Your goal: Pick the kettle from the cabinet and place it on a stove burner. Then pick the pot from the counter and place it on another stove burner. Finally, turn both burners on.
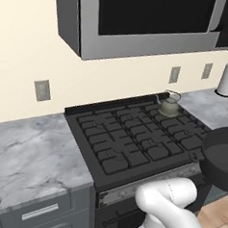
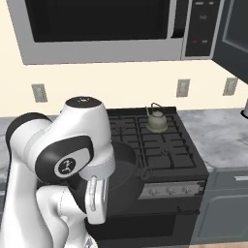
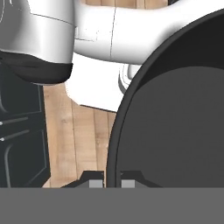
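You see the kettle [image 1: 169, 105], small, squat and grey-olive, standing upright with its thin arched handle up, on the back stove burner [image 1: 180, 121] at about two o'clock on the black cooktop. The pot [image 3: 175, 127], round, wide and dark charcoal, hangs above the wooden floor in front of the cooktop's front edge, near four o'clock from the kettle. Its rim sits pinched between the two fingertips [image 3: 96, 183] of the gripper [image 3: 109, 183].

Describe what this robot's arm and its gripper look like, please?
The arm is glossy white, built of thick rounded segments with dark grey joint bands; one dark round cap carries a small white mark. The gripper ends in two small dark fingertips with pale grey pads. No loose cables show.
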{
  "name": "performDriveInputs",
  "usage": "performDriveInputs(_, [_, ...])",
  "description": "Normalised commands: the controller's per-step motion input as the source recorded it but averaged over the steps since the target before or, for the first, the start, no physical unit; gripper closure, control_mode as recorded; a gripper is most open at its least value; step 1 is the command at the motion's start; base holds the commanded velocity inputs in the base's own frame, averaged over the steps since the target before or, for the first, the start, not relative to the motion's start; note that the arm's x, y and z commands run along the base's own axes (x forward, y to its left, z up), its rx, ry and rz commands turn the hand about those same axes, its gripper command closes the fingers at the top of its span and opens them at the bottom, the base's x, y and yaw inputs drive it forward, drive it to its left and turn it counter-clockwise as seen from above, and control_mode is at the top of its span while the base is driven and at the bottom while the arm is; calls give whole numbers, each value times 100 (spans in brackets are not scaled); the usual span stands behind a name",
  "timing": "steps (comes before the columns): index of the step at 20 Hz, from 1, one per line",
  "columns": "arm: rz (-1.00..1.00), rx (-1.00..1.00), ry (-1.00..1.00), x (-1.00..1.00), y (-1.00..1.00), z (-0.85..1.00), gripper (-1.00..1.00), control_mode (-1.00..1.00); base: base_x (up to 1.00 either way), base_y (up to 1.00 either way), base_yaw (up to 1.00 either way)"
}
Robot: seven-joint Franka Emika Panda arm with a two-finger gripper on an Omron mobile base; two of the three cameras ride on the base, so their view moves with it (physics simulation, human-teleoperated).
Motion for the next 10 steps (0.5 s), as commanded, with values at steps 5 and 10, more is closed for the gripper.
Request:
performDriveInputs(5, [0, 0, 0, 6, 0, 0, 100, -100, 0, 0, 0])
performDriveInputs(10, [0, 0, 0, 25, 0, 0, 100, -100, 0, 0, 0])
